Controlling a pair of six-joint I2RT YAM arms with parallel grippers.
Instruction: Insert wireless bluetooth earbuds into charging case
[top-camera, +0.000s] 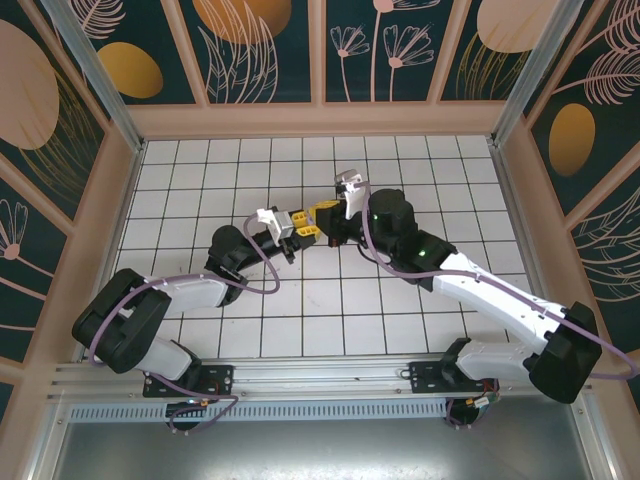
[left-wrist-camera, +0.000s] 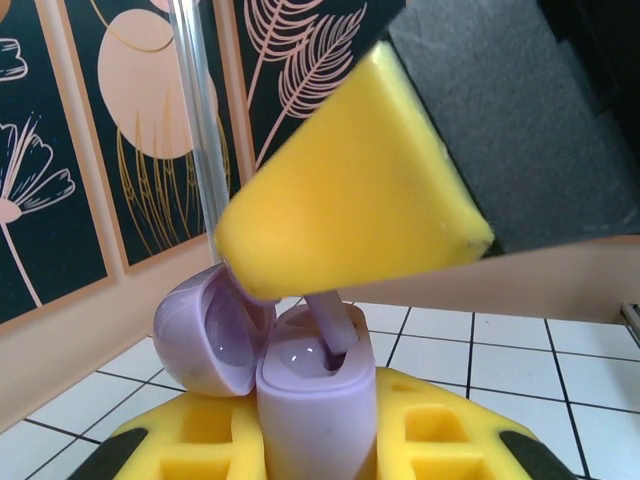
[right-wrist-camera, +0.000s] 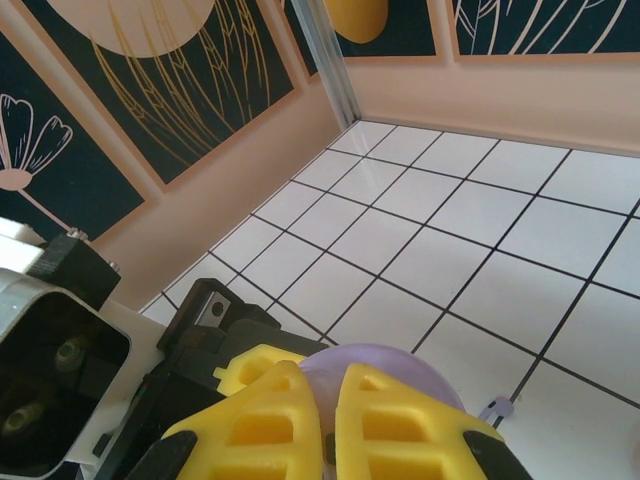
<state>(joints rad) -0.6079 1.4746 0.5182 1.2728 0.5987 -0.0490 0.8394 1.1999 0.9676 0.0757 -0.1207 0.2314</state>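
Meeting above the middle of the white tiled surface (top-camera: 400, 160), a little toward its far edge, the two arms bring their yellow-fingered ends together. The left tool (left-wrist-camera: 315, 445) is clamped on the lilac charging case (left-wrist-camera: 315, 400), one yellow finger on either side of its lower body, and holds it upright. The case's lid (left-wrist-camera: 205, 335) hangs open, tipped back to the left in the left wrist view, with its pale hollow inside showing.

The right tool (top-camera: 328, 214) comes at the case from above, its fingers pressed together on a lilac earbud (left-wrist-camera: 328, 322). One broad yellow finger (left-wrist-camera: 350, 190) covers the earbud's head, so just the stem shows, slanting down with its lower end inside a socket in the case's open top. Whether the earbud is fully seated cannot be told.

In the right wrist view that tool's two fingers stand almost touching, with a thin gap between them, and a rounded lilac part of the case rises just behind their tips. Near it, on a white tile, lies a tiny lilac scrap (right-wrist-camera: 497, 408), too small to identify.
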